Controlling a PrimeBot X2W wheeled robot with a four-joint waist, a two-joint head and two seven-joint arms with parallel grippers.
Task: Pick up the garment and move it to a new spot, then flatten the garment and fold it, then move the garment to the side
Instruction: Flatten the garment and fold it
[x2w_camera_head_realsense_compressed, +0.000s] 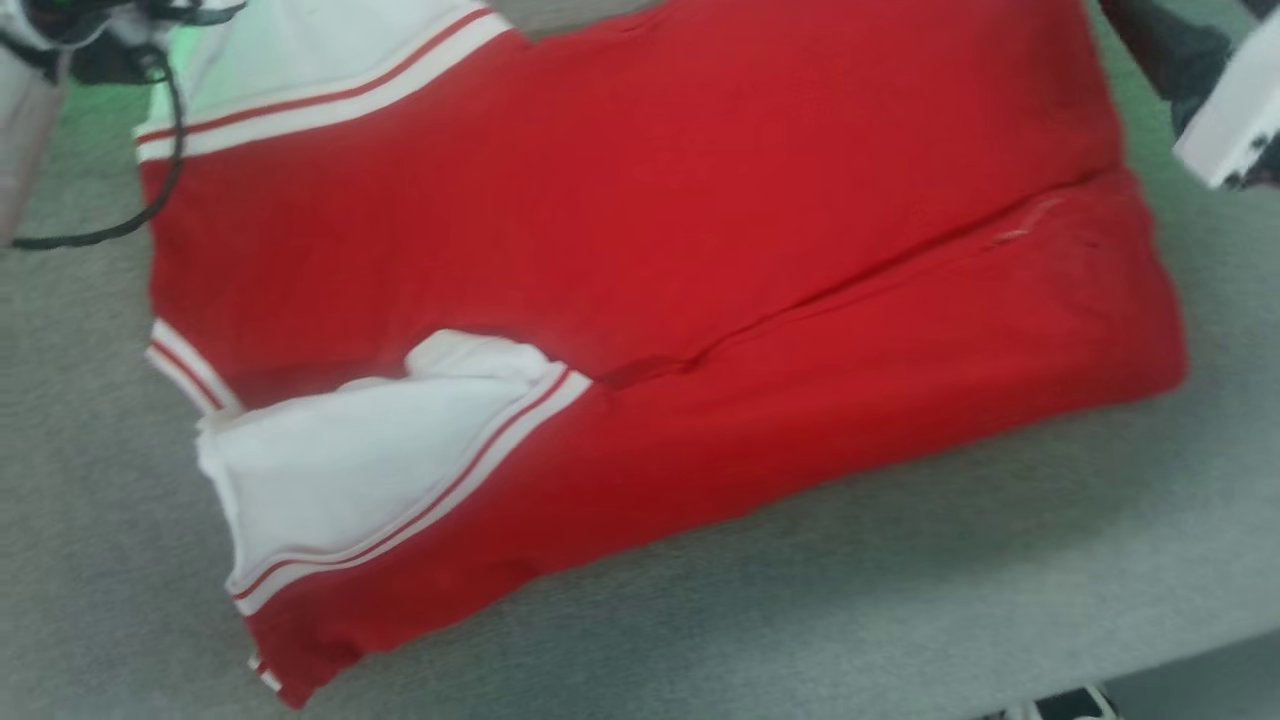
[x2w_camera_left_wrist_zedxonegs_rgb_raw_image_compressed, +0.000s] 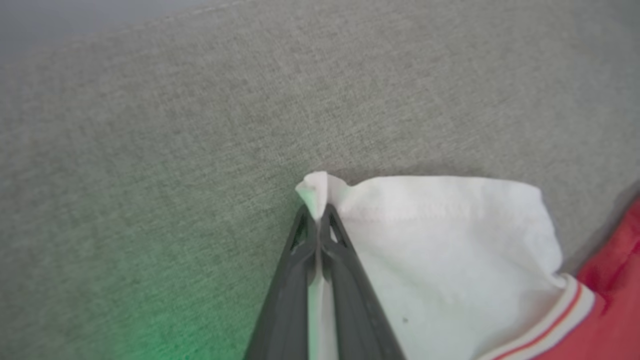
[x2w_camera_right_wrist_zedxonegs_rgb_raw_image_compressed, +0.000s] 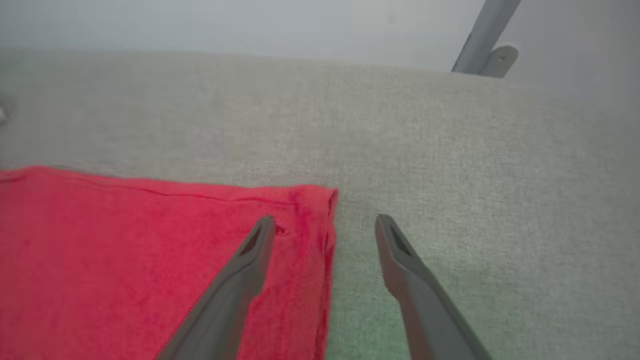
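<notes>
Bench (x2w_camera_head_realsense_compressed: 850, 620) is sporting a grey woven cover, with a green glow (x2w_camera_left_wrist_zedxonegs_rgb_raw_image_compressed: 165, 330) spilling over one patch. A grey metal post (x2w_camera_right_wrist_zedxonegs_rgb_raw_image_compressed: 484, 35) with a small rounded bracket (x2w_camera_right_wrist_zedxonegs_rgb_raw_image_compressed: 501, 59) is standing past the far edge, against a pale wall (x2w_camera_right_wrist_zedxonegs_rgb_raw_image_compressed: 250, 25). Something black-and-white (x2w_camera_head_realsense_compressed: 1065, 706) is peeking out below the near edge, too blurry to call.

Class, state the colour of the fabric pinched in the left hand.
White; the sleeve shows best in the left wrist view.

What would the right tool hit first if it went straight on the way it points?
Probably the corner of the garment: the open right tool straddles its edge, one finger over red fabric, the other over the grey table. Beyond lies bare table; the tool's height above it is unclear.
</notes>
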